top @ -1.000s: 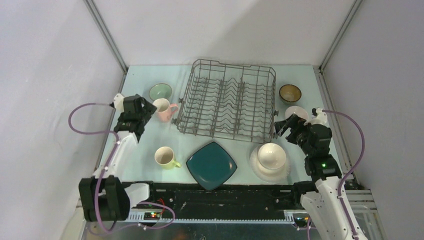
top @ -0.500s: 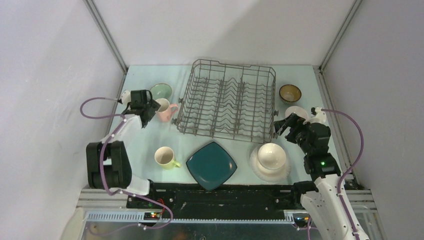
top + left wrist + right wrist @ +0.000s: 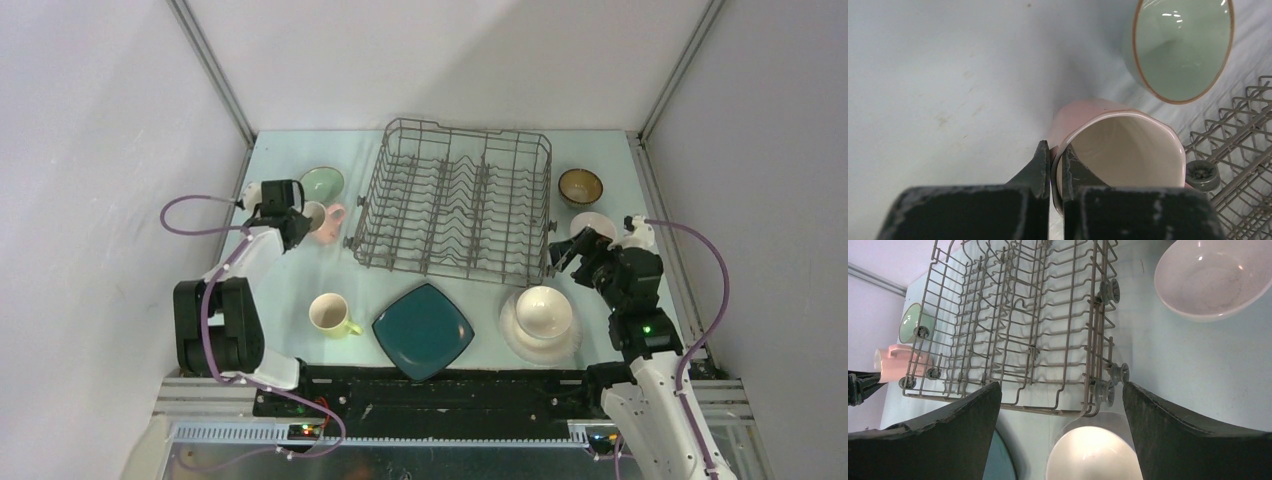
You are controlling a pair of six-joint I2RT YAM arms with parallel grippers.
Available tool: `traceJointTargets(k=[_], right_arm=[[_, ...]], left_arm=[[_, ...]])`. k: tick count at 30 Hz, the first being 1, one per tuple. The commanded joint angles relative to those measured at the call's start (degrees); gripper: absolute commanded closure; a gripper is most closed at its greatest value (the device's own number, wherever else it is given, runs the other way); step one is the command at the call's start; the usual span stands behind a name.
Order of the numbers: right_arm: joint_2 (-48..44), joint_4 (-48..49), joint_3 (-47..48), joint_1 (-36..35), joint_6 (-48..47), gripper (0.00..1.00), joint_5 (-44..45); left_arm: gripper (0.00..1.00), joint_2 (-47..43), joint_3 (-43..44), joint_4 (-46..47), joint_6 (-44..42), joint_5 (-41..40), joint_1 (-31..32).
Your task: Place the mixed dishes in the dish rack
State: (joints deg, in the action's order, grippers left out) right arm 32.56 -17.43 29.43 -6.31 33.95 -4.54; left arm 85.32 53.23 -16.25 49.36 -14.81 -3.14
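Now my left end effector (image 3: 1049,150) is closed on the pink mug (image 3: 1118,150). One finger is outside the wall and the other is inside, so the thin rim is pinched between them. The mug is glossy ceramic, pale pink outside and cream inside, with a round mouth. It is on the worktop (image 3: 290,290) near the left side of the dish rack (image 3: 455,200), with its handle turned to the rack.

Just behind the mug is the pale green bowl (image 3: 1180,47), smooth and shiny, with a thin brown line on its rim.

The dish rack is a big rectangle of grey metal wire, with rows of upright tines inside and small grey wheels at its corners. It is in the far middle of the worktop, and I see no dish in it.

My right end effector (image 3: 1059,387) is wide open and holds nothing. It hangs over the near right corner of the rack. Below it a cream bowl (image 3: 543,312) sits on the white round plate (image 3: 510,335). A white shallow bowl (image 3: 1218,275) is to the right of the rack, and the brown bowl (image 3: 580,186) is further behind it.

The dark teal square plate (image 3: 423,330) has rounded corners and lies flat in front of the rack. The yellow-green mug (image 3: 330,314) stands upright to its left.
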Motion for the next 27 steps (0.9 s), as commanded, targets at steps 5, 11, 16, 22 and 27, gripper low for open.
traceJointTargets(k=[5,11,16,22,27], right_arm=[[0.7,1.9,2.2,-0.3,0.0,0.06,0.3],[2.0,3.3,2.2,-0.3,-0.3,0.07,-1.7],[2.9,5.0,2.2,-0.4,-0.3,0.09,-3.7],[4.4,8.2,2.4,-1.3,1.4,0.10,-8.1],[8.7,10.3,4.5,-2.5,3.8,0.11,-17.1]], left_arm=[[1.00,-14.8,-2.0,-2.7,1.2,-2.9,-1.6],[1.00,-22.9,-2.0,-4.4,0.7,-0.2,-1.6],[1.00,-29.9,-4.6,-4.1,0.8,3.8,-1.5],[1.00,-39.7,-11.3,9.3,0.2,15.3,-0.1],[1.00,-42.0,-12.1,16.3,-2.6,15.9,4.6]])
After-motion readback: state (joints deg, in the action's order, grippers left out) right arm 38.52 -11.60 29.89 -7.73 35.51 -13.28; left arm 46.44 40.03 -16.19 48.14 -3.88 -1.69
